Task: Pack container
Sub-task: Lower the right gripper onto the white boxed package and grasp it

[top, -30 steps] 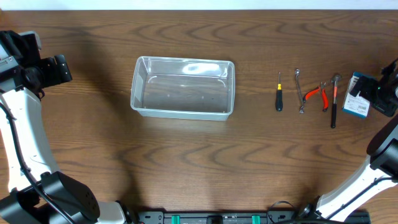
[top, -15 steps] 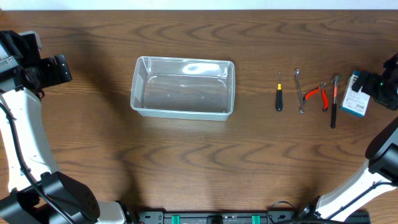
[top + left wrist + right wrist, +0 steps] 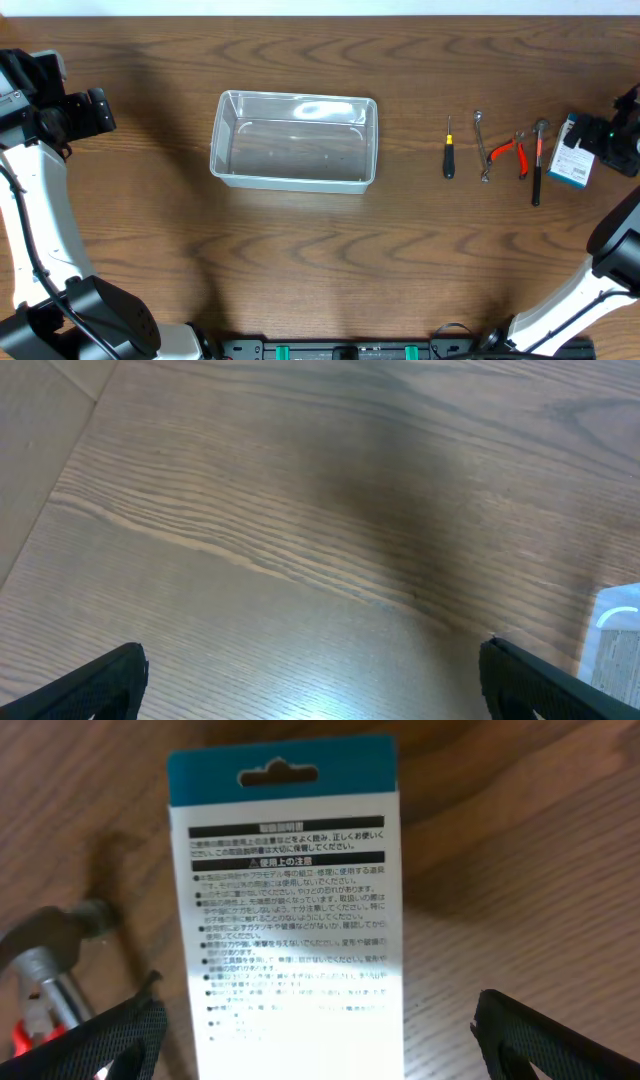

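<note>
Tools lie in a row on the right part of your table (image 3: pixel 300 260), none of them in the container (image 3: pixel 293 182). That clear tub sits left of the table's middle, towards the far edge, its long side running left to right, and it is empty.

From left to right in the overhead view you have a screwdriver (image 3: pixel 448 158) with a black handle, a slim metal wrench (image 3: pixel 481 146), pliers (image 3: pixel 508 151) with red grips, and a hammer (image 3: pixel 538 160) with a red and black shaft. Each lies lengthwise from the near side towards the far side. They are near one another, and the pliers are just beside the hammer. Just right of the hammer lies a flat white box (image 3: pixel 573 164) with a blue end.

Your right pincer (image 3: pixel 320 1040) is over that box with its fingers spread wide. One tip shows at each lower corner of the wrist view, and the printed face of the box lies between them. You cannot tell whether the tips touch the box. The hammer's head shows at the left of that view, with a speck of red from the pliers below it.

Your left pincer (image 3: pixel 320 685) is well apart from all this, at the far left of the table. It is also spread wide and holds nothing. Bare wood fills its view, apart from a pale corner at the right edge.
</note>
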You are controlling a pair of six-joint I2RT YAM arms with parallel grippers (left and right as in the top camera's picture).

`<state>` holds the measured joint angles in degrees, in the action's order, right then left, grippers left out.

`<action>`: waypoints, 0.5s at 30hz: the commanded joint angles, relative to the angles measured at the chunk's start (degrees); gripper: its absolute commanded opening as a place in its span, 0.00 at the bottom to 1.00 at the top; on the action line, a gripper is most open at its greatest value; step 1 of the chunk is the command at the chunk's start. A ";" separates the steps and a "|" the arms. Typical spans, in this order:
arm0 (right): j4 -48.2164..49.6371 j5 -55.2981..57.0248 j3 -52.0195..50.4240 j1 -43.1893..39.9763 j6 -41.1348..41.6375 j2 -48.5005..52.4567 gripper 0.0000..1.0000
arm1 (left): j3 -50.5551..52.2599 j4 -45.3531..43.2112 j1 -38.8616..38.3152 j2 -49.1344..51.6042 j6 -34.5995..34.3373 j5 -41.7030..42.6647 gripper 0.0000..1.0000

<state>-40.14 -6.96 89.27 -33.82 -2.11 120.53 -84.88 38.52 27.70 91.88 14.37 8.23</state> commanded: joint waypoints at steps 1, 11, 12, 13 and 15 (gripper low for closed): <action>0.22 -0.46 -0.15 0.87 1.01 3.02 0.99 | -0.37 -0.02 0.20 0.39 -0.35 0.31 0.98; -0.15 0.72 -0.15 1.57 1.05 5.92 0.99 | -0.37 -0.02 0.20 0.39 -0.35 0.31 0.98; -0.33 1.01 -0.15 1.66 1.07 6.14 0.99 | -0.37 -0.02 0.20 0.39 -0.35 0.31 0.98; -0.42 1.14 -0.15 1.66 1.31 6.14 0.99 | -0.37 -0.02 0.20 0.39 -0.35 0.31 0.98; -0.55 1.16 -0.15 1.66 1.42 6.14 0.99 | -0.37 -0.02 0.20 0.39 -0.35 0.31 0.98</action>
<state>-39.99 -5.87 89.30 -32.64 -1.85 124.46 -84.88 38.52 27.70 91.88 14.35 8.23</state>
